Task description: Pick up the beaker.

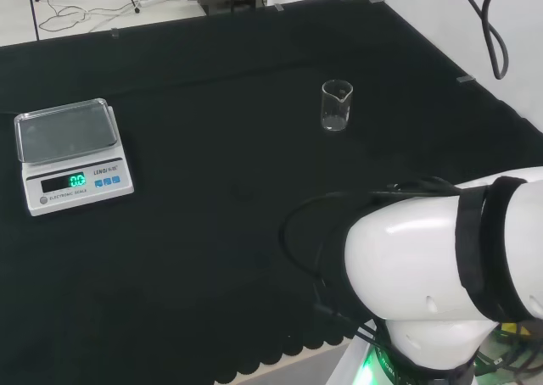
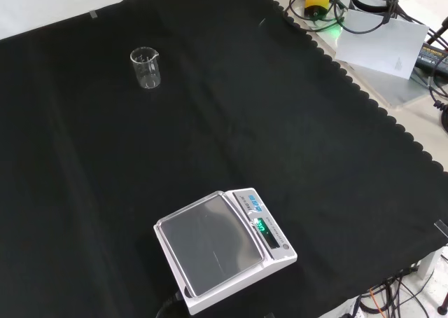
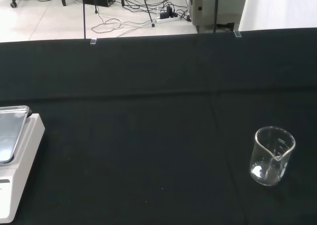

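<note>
Hand state cannot be told; nothing has hold of the beaker (image 1: 337,105), which stands upright and untouched.

Left to right in the head view: a scale (image 1: 72,153) at the left edge, then the beaker right of centre on the black cloth (image 1: 212,232), well apart from it; upper left in the front view. Small, clear and apparently empty, it is judged light, rigid, slippery and fragile; best grasped round its mid-wall, below the spout.

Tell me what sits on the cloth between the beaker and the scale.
Nothing: only bare black cloth lies between the beaker and the scale. The front view shows the whole stretch, and the head view agrees.
</note>
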Robot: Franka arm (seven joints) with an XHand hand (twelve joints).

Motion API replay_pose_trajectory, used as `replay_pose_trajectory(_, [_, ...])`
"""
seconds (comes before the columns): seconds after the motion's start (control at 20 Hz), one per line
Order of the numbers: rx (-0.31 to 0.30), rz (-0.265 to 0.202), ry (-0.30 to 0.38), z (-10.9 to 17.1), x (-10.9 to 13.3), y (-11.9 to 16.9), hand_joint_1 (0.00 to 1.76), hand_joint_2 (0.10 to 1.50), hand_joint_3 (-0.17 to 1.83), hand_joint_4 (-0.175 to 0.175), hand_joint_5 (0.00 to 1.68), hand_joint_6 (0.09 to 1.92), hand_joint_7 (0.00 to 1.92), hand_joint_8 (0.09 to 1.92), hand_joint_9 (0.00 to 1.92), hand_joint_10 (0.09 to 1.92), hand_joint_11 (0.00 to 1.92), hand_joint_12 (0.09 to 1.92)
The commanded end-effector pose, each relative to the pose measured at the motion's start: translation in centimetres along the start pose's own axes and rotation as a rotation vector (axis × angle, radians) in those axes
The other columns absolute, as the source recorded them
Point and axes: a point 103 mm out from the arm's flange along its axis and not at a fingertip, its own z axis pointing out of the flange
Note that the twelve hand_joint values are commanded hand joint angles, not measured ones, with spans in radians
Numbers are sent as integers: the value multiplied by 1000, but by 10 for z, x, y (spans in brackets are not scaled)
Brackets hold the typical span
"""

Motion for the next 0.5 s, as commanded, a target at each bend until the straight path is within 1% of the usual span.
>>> replay_pose_trajectory(0.05, [-6,3,-6,1,0,1,665,619,440,8,187,87,154,791,232,873,0,1435])
replay_pose_trajectory(0.25, [1,6,-3,3,3,6,634,661,360,5,223,87,175,762,213,849,0,1345])
replay_pose_trajectory(0.5, [-2,-3,-7,6,1,14,635,669,343,6,220,87,174,756,203,846,0,1322])
